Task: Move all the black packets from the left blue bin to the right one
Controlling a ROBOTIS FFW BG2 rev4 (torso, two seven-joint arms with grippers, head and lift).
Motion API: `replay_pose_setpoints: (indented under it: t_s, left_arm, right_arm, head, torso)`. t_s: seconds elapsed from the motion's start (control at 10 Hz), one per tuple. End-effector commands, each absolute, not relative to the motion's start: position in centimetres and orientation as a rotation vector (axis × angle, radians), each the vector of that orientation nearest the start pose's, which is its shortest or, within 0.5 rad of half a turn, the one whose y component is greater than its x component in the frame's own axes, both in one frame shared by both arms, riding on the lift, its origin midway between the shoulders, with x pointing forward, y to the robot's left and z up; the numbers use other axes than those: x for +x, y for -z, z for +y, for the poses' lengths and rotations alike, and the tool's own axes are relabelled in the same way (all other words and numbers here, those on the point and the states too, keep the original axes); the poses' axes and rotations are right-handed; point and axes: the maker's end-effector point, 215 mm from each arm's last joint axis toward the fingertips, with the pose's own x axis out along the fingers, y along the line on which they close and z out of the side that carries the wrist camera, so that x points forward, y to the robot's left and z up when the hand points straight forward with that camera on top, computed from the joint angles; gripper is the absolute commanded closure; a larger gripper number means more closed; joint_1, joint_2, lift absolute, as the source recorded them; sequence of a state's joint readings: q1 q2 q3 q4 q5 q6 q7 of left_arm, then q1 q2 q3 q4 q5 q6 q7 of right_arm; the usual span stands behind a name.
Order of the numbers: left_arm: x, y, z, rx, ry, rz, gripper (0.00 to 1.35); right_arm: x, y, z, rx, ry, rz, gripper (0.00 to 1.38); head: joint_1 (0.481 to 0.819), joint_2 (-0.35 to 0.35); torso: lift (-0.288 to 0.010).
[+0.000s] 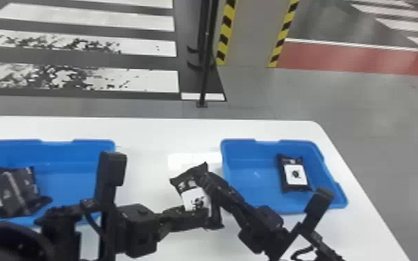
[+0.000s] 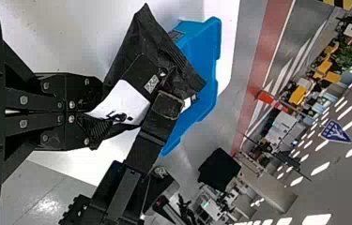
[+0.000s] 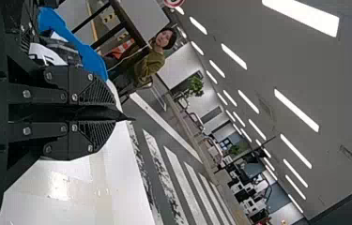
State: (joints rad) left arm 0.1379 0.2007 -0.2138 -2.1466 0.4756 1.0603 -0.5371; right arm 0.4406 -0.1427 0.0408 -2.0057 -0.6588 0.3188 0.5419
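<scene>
Left arm (image 1: 109,194) nearest; black packet (image 1: 186,185) held over the bench (image 1: 170,135) at 12 o'clock.
My left end effector (image 1: 205,215) and right end effector (image 1: 204,178) are both closed on it. Overlapping packets (image 1: 13,192) lie in the left bin (image 1: 66,152), 10 o'clock; one packet (image 1: 295,174) in the right bin (image 1: 250,152), 2 o'clock.

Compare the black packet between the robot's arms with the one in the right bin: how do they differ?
The held packet is pinched by both the left gripper and the right gripper, while the binned packet lies loose in the right bin. Fingers partly cover the held packet; the binned packet has its label fully in view. Both are black with a white label.
</scene>
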Motion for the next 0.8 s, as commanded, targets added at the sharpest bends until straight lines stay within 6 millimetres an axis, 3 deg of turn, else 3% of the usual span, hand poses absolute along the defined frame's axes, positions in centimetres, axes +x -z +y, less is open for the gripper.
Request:
replay_pose_setpoints:
  t_s: [0.0, 0.3, 0.4, 0.6, 0.7]
  left_arm:
    - [37.6, 37.0, -1.4, -0.314, 1.002, 0.662, 1.21]
    - [37.6, 37.1, -1.3, -0.316, 0.998, 0.663, 1.21]
    - [37.5, 37.2, -1.2, -0.332, 0.993, 0.663, 1.09]
    - [37.1, 38.0, -0.2, -0.368, 0.962, 0.676, 0.14]
    - [36.8, 38.6, 0.8, -0.388, 0.938, 0.687, 0.06]
  right_arm:
    - [39.8, 34.7, -6.9, 0.709, -0.741, 0.219, 1.28]
    - [40.4, 33.7, -8.0, 0.683, -0.723, 0.171, 1.28]
    - [41.0, 33.6, -8.9, 0.668, -0.707, 0.157, 1.28]
    - [42.7, 33.8, -11.6, 0.636, -0.660, 0.139, 1.28]
    - [44.2, 34.0, -13.5, 0.609, -0.630, 0.129, 1.28]
  head:
    - [0.695, -0.156]
    - [0.695, -0.123]
    - [0.695, -0.127]
    - [0.695, -0.148]
    - [0.695, -0.160]
  torso:
    - [-0.140]
    - [-0.140]
    - [-0.140]
    - [-0.140]
    - [-0.140]
